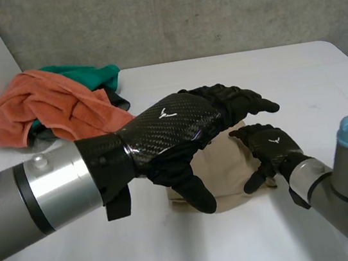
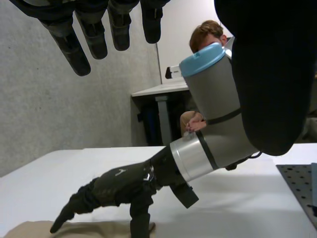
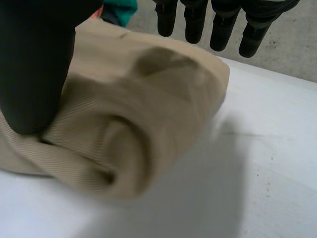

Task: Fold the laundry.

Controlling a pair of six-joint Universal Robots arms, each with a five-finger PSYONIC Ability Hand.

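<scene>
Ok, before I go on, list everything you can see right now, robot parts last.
beige cloth: one, beige, folded, middle of the table.
orange cloth: one, orange, crumpled at the table's far left.
green cloth: one, green, bunched behind the orange cloth.
table: one, white, bearing all three cloths.
person: one, beyond the table, seen in the left wrist view.
left robot hand: one, black, open, above the beige cloth.
right robot hand: one, black, open, fingertips and thumb on the beige cloth.

Your white table [image 1: 296, 74] is carrying a folded beige cloth [image 1: 230, 169] near its middle and an orange-and-green laundry heap [image 1: 51, 109] far left.
</scene>
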